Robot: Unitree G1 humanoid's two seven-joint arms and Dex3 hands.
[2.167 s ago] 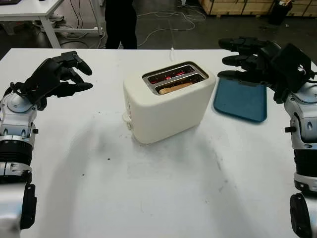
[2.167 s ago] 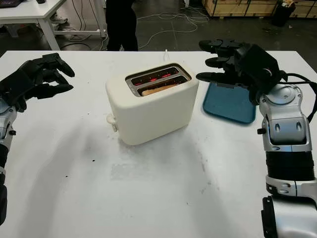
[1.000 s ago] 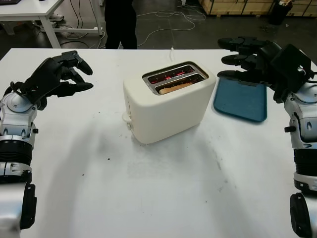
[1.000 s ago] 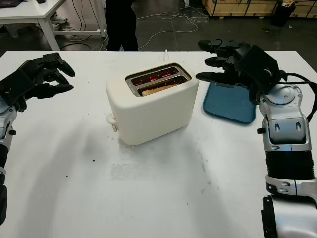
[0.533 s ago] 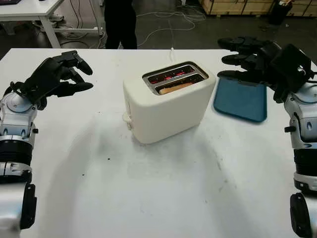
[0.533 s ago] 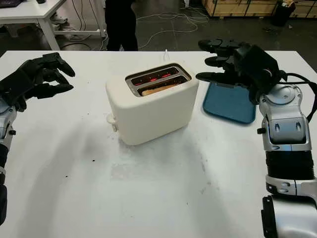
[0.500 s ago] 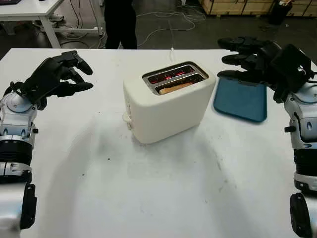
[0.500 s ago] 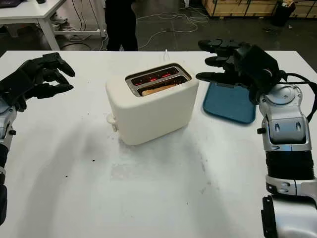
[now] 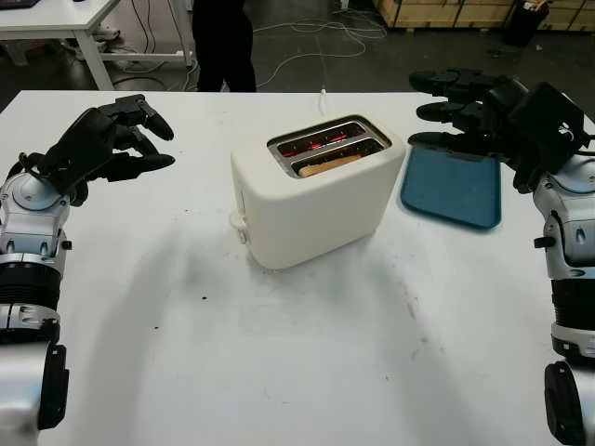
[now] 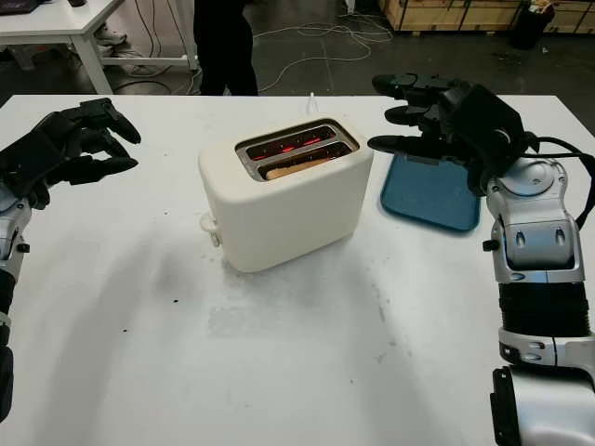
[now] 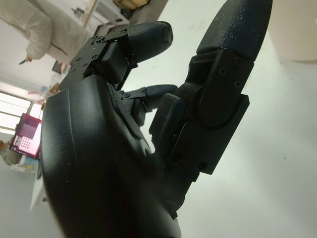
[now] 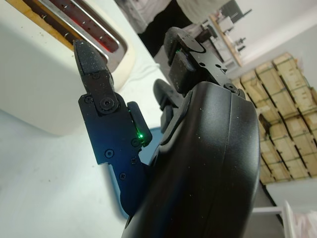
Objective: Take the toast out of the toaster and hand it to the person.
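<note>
The right hand is hovering open above the far right part of the white table, holding nothing, with its fingers pointing toward the toaster and reaching over a blue tray lying flat on the table. The left hand is hanging open over the far left part of the table, also gripping nothing, well apart from the toaster. Between the two hands, the cream toaster is standing upright near the table's middle, just beside the tray (whether the two are touching cannot be told). Its two top slots are facing up: the farther slot is glowing red inside, and the toast is sitting down in the nearer slot, its brown top edge showing roughly level with the slot opening. A small lever is projecting from the toaster's left end. A white cord is running from behind the toaster toward the far table edge. Beyond that edge, a person in dark trousers is standing on the floor.
</note>
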